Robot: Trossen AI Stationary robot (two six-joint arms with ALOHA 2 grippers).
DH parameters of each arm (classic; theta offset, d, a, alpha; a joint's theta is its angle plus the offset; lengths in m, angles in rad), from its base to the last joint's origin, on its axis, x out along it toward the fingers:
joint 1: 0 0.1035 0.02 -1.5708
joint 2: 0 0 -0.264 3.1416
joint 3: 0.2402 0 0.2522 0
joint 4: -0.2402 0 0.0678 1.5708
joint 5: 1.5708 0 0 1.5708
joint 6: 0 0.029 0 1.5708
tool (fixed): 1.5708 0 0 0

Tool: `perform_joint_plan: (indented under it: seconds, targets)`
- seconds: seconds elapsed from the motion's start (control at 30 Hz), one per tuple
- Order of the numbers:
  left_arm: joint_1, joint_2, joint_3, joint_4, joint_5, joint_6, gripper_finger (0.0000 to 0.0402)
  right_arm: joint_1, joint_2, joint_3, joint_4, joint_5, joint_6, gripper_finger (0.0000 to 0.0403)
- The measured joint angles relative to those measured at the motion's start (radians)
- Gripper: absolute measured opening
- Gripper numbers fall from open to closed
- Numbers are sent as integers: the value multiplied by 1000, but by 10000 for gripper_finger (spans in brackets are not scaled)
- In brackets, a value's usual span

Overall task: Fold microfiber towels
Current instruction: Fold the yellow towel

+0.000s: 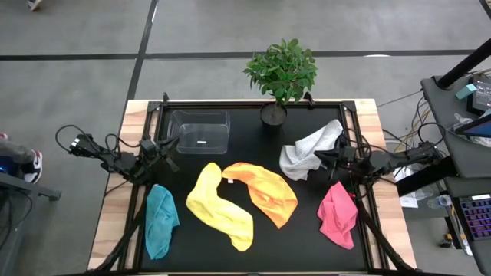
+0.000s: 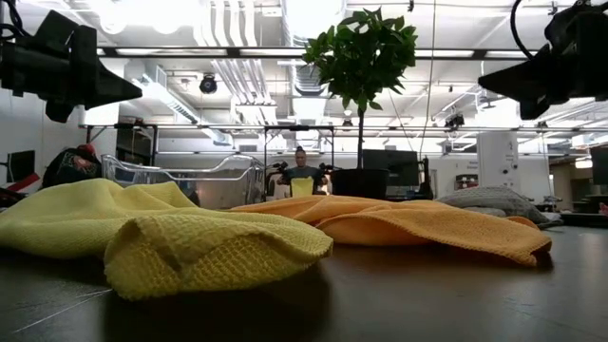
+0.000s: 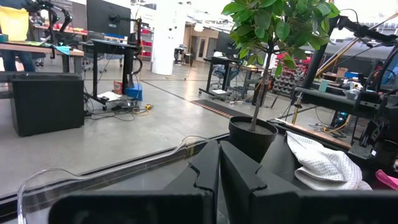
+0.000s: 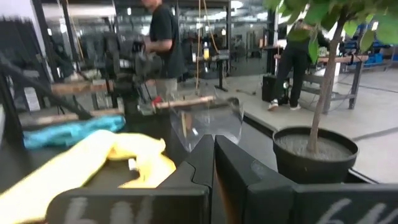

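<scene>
Showing five limp towels [image 1: 222, 204]: we would pinch a corner; left gripper [image 1: 170, 152] and right gripper [image 1: 322, 159] closed, empty.

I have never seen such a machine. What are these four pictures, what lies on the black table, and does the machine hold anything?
It is a robot with two dark arms, each ending in a two-finger tool. One picture looks straight down from above, one looks level across the table, and two come from cameras on the arms' wrists.

From above, the left tool waits at the left edge and the right tool at the right edge. In the wrist pictures both look shut and hold nothing.

On the table lie five unfolded towels: teal towel, yellow towel, orange towel, pink towel and white-grey towel. At the back stand a clear plastic box and a potted plant.
</scene>
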Motion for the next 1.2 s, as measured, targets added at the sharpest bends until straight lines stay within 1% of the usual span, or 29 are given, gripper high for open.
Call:
perform_joint_plan:
  seconds: [0.3, 0.5, 0.6, 0.67, 0.8, 0.93, 1.03, 1.2]
  targets:
    - [0, 0, 0, 0, 0, 0, 0, 0, 0, 0, 191, 0, 0, 9]
    - [0, 0, 0, 0, 0, 8, 0, 0, 0, 0, 214, 0, 0, 9]
    - [0, 0, 0, 0, 0, 130, 0, 0, 0, 0, 215, 0, -8, 9]
    - [0, 0, 0, -1, 0, 184, 0, 0, 0, 0, 219, 0, -36, 9]
    - [0, 0, 0, 0, 0, 193, 0, 0, 0, 0, 218, 0, -46, 9]
    - [0, 0, 0, 0, 0, 346, 0, 0, 0, 0, 222, 0, 8, 9]
    - [0, 0, 0, 0, 0, 437, 0, 0, 0, 0, 267, -9, 20, 9]
    - [0, 0, 0, 0, 0, 447, 0, 0, 10, 0, 396, -73, -62, 9]
